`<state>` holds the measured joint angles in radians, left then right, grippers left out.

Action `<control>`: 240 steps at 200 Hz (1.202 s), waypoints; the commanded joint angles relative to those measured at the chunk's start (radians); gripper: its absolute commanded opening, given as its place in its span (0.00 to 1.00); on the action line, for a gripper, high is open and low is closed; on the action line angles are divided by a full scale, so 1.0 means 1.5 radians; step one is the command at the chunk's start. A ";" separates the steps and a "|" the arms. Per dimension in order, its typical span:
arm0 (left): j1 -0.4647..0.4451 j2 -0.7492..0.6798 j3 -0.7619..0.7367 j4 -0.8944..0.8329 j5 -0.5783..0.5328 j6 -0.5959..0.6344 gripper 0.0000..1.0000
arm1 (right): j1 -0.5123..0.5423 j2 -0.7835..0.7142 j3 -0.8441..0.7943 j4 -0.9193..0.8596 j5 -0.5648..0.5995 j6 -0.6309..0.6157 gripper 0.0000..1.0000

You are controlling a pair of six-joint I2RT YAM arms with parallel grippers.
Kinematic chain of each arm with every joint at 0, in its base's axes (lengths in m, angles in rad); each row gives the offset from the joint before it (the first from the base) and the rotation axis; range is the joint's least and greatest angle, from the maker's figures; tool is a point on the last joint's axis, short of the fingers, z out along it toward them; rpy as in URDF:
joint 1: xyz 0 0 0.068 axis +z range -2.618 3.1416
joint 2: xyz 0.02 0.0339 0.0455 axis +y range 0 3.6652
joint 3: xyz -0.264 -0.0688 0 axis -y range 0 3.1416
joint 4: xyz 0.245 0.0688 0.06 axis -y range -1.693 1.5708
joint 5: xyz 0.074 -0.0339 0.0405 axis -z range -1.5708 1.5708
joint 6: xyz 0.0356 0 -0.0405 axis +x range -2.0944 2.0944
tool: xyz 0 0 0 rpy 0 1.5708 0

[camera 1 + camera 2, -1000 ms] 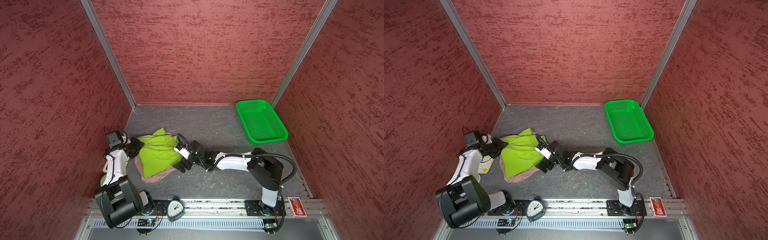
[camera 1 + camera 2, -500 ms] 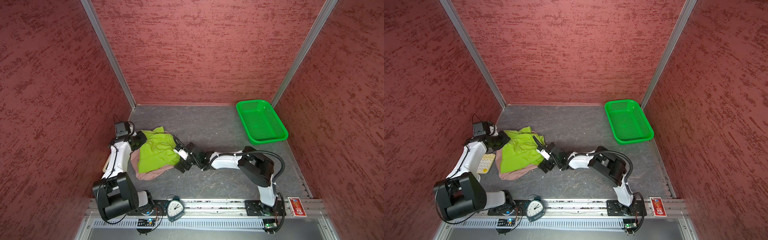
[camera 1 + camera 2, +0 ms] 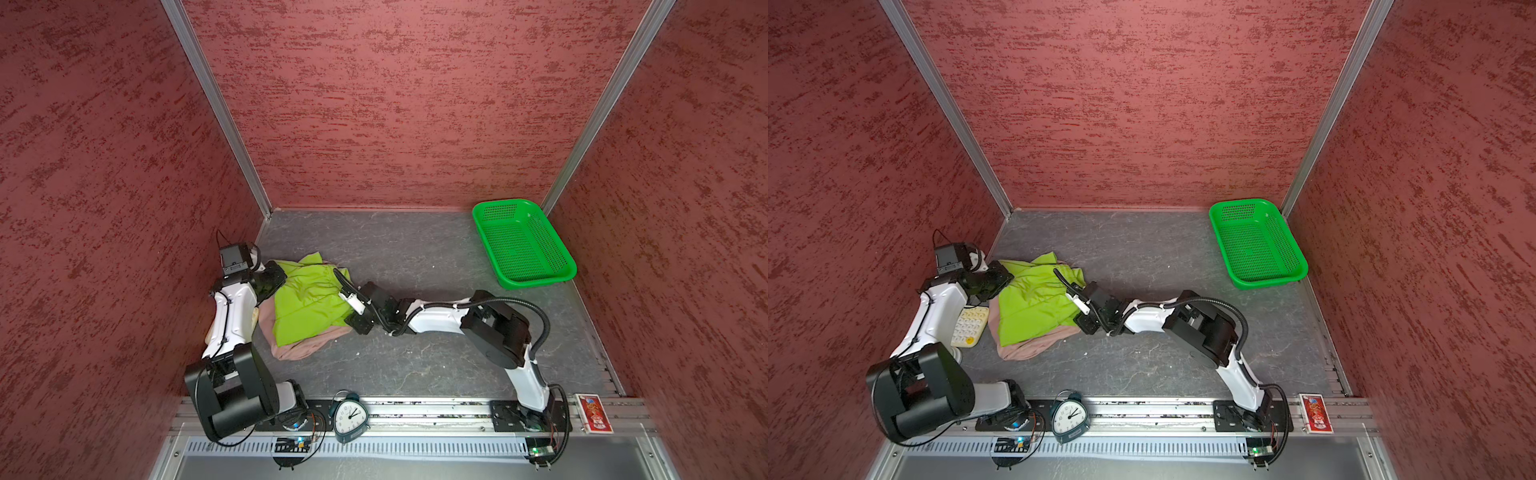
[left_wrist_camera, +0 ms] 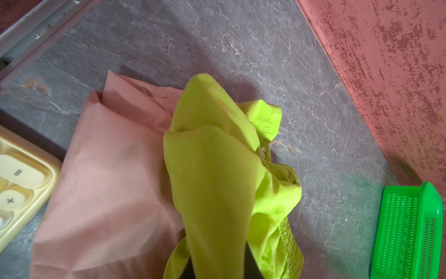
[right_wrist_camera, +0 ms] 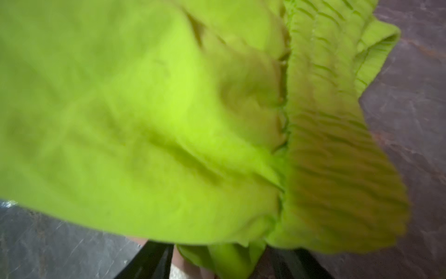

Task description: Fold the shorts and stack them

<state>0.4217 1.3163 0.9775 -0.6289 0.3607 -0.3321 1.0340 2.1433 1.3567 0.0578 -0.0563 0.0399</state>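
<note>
1. You have the lime shorts (image 3: 309,303) lying rumpled on top of the pink shorts (image 3: 299,347), at the left of the tabletop (image 3: 415,257). In both top views, pink shows only along the pile's left and near edges.
2. Your left end effector (image 3: 279,276) sits at the far left corner of the pile and is clenched on the lime shorts. In the left wrist view a fold of lime cloth comes straight out from between its dark fingers (image 4: 252,265).
3. Your right end effector (image 3: 348,321) reaches in from the right, low over the tabletop at the pile's right edge.
4. In the right wrist view its fingers (image 5: 154,261) stand on either side of a fold of lime cloth. That picture is blurred, but they do not pinch the cloth yet; they merely straddle it.
5. The lime shorts' gathered waistband (image 5: 325,120) shows close in front of that end effector.
6. A calculator (image 3: 969,328) lies just left of the pink shorts, partly under your left arm.
7. The basket (image 3: 540,283) sits in the far right corner, well apart from the pile.
8. A clock (image 3: 350,417) stands on the near rail.
</note>
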 commanded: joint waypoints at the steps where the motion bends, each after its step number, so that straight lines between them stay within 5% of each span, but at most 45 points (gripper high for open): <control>1: 0.007 -0.003 0.013 0.007 0.013 0.006 0.16 | 0.006 0.010 0.011 -0.019 0.021 -0.004 0.13; 10: 0.009 -0.001 0.011 0.008 0.011 0.004 0.16 | 0.006 0.007 0.005 -0.018 0.026 -0.003 0.00; 81: 0.002 0.006 -0.028 0.044 0.017 -0.011 0.14 | -0.050 -0.113 -0.149 -0.038 0.047 0.050 0.00; 123: -0.098 0.013 -0.064 0.128 0.077 -0.007 0.15 | -0.079 -0.182 -0.239 -0.042 0.063 0.087 0.00; 135: -0.112 0.008 -0.075 0.134 0.078 -0.007 0.15 | -0.081 -0.202 -0.259 -0.040 0.060 0.092 0.34; 153: -0.116 -0.012 -0.097 0.118 0.024 0.013 0.17 | -0.081 -0.246 -0.281 -0.044 0.053 0.096 0.53; 187: -0.077 -0.033 -0.134 0.147 -0.052 -0.003 0.26 | -0.080 -0.329 -0.300 -0.033 0.022 0.072 0.65; 240: -0.070 0.056 -0.070 0.184 0.018 -0.021 0.28 | -0.005 -0.355 -0.282 0.000 0.057 -0.070 0.78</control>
<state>0.3141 1.3422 0.8124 -0.3996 0.3470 -0.3519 0.9604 1.6203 0.9051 0.0048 -0.0021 0.0727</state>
